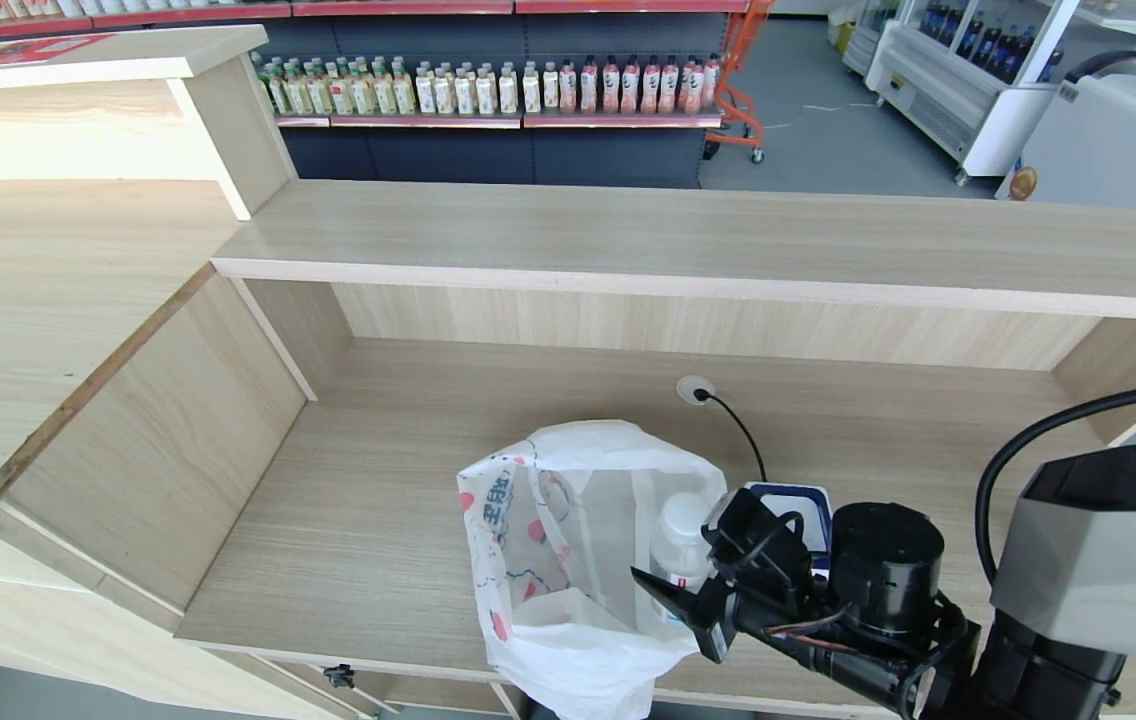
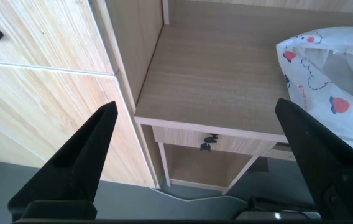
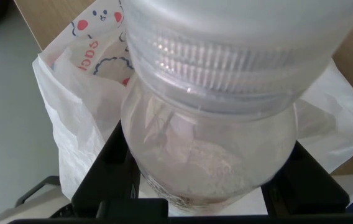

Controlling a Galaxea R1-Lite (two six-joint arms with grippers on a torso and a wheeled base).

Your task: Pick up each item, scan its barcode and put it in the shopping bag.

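The clear bottle (image 1: 680, 548) is pinched round its body by the right gripper (image 1: 673, 572), fingers closed on it, at the shopping bag (image 1: 548, 520) mouth just past the fingertips. The limp rim could snag its base, I'd say, and spill it onto the counter (image 1: 378, 520). Cap up, long axis near upright.

Right arm shell (image 1: 1098, 560): pale grey, boxy, flat-faced, with a dark recessed panel along its top.
Right wrist joint (image 1: 886, 560): matte black drum with a flat top.
Cable (image 1: 982, 510): thick and black, arcing in one loop beside the grey shell.
Wiring (image 1: 803, 627): thin reddish and black strands (loose, unsleeved) along the black forearm.
Right gripper (image 1: 685, 548): black and angular, its fingers tapering to points.
Left gripper (image 2: 196, 104): black; two wedge-shaped fingers (image 2: 77, 168) with smooth flat faces, broad at the base, narrow at the tip.
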